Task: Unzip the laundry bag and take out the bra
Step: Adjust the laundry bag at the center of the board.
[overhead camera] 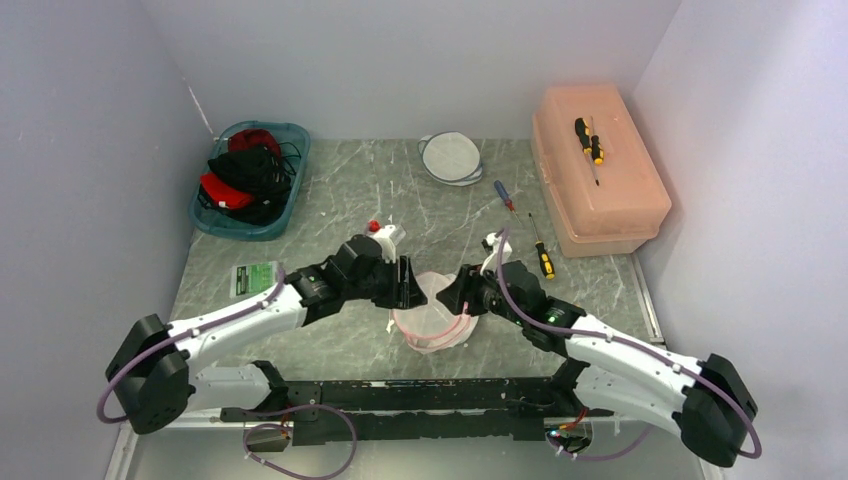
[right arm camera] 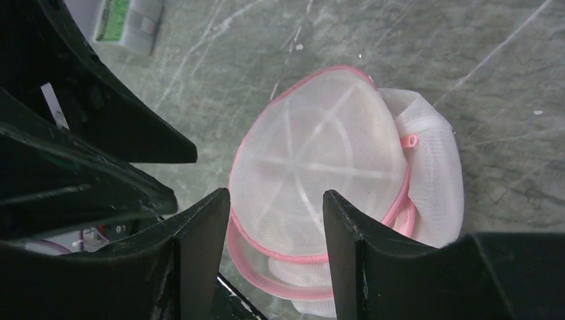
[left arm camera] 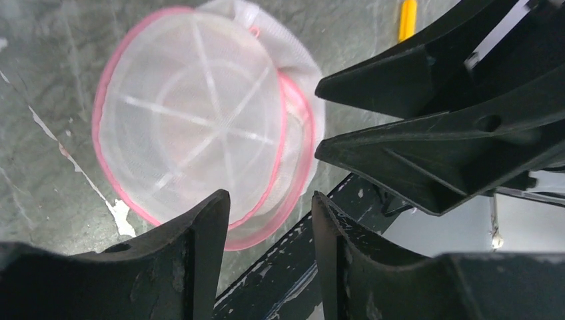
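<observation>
Left end effector [overhead camera: 410, 285] and right end effector [overhead camera: 458, 296] are hanging released at ten and two o'clock of the laundry bag [overhead camera: 432, 320], lying at the tabletop's [overhead camera: 340, 200] six o'clock edge; crowding closer is risking a collision or nudging it overboard.

Pink-trimmed white mesh laundry bag [right arm camera: 320, 160]: contents indistinct. Yellow plastic tool handle [left arm camera: 407, 17]: cut off by top edge.

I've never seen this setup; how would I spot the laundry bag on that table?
Look at the grey marbled table, then at the middle of its near edge. There lies the laundry bag: a round dome of see-through white mesh edged in pink, unlike the flat white disc at the back.
</observation>
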`<state>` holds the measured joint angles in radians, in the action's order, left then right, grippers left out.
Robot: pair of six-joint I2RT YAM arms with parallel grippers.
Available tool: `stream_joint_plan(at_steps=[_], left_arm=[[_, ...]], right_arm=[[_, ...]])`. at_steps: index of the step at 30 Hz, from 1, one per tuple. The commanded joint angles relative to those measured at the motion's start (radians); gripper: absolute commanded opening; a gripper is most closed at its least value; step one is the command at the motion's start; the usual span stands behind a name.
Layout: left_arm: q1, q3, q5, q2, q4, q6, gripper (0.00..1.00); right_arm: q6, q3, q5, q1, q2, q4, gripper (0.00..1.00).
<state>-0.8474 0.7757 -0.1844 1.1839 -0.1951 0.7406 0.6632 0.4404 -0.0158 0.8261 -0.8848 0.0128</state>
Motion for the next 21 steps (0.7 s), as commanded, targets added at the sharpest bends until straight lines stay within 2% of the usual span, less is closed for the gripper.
stream_joint_plan(at_steps=[1, 9, 18, 21], left_arm=[[-0.014, -0.059, -0.024, 0.039, 0.135, 0.036, 0.53], [-0.019, -0.112, -0.004, 0.075, 0.181, 0.037, 0.51], [-0.018, -0.069, 0.091, -0.013, 0.049, -0.018, 0.56], [-0.019, -0.079, 0.115, -0.037, 0.031, -0.020, 0.57]], right_arm=[[0.018, -0.012, 0.043, -0.002, -0.081, 0.091, 0.57], [0.008, -0.104, 0.040, -0.003, -0.116, 0.172, 0.56], [-0.050, -0.066, -0.026, -0.003, 0.035, 0.023, 0.60], [-0.053, -0.086, -0.018, -0.002, 0.040, 0.012, 0.59]])
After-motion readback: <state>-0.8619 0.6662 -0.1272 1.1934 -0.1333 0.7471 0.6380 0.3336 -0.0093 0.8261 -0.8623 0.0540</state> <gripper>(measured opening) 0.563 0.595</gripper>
